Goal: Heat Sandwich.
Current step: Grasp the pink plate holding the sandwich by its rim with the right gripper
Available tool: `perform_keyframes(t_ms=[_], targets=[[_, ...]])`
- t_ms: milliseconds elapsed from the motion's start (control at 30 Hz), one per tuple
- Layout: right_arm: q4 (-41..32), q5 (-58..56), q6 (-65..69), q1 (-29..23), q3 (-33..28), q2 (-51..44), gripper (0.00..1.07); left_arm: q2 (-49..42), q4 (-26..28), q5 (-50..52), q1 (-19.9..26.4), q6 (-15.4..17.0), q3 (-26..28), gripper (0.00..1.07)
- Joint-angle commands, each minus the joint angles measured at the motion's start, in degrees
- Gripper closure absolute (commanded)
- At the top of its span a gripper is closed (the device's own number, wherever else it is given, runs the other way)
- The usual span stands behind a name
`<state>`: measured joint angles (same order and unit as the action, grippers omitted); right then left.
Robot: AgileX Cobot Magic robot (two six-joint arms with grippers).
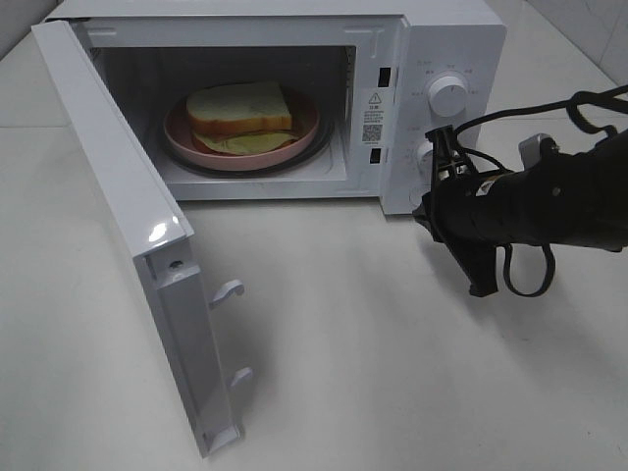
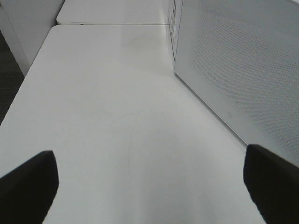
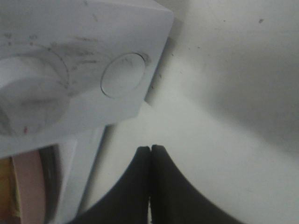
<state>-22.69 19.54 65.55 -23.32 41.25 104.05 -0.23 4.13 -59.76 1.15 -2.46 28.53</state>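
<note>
1. White-bread sandwich (image 1: 240,116) with tan crust and pale green filling lies on a round pink plate (image 1: 182,142) inside the white microwave oven (image 1: 461,39), whose door (image 1: 118,196) stands open.
2. My right gripper (image 1: 430,208) is pressed closed on nothing. It sits outside the cavity, to the sandwich's right, in front of the control panel by the lower knob (image 1: 423,153).
3. My left gripper (image 2: 149,156) is spread wide and empty above the white table (image 2: 107,116), beside the door's dotted outer face.
</note>
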Motion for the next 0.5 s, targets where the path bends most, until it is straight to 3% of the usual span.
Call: perform_keyframes(t_ms=[33,267,500], targets=[[0.8,-8.42,-8.02,-0.06,-0.17,-3.15,1.04,-1.43,0.0,0.46,0.17,0.06,-0.11,0.03],[1.43,-20.86,-24.01,0.0,-0.11,-8.42,1.01,-1.43,0.0,0.46,0.17,0.06,-0.11,0.03],[1.43,-29.91,-31.74,0.0,0.11,-11.69,0.99,-1.43,0.0,0.46,0.17,0.06,-0.11,0.03]])
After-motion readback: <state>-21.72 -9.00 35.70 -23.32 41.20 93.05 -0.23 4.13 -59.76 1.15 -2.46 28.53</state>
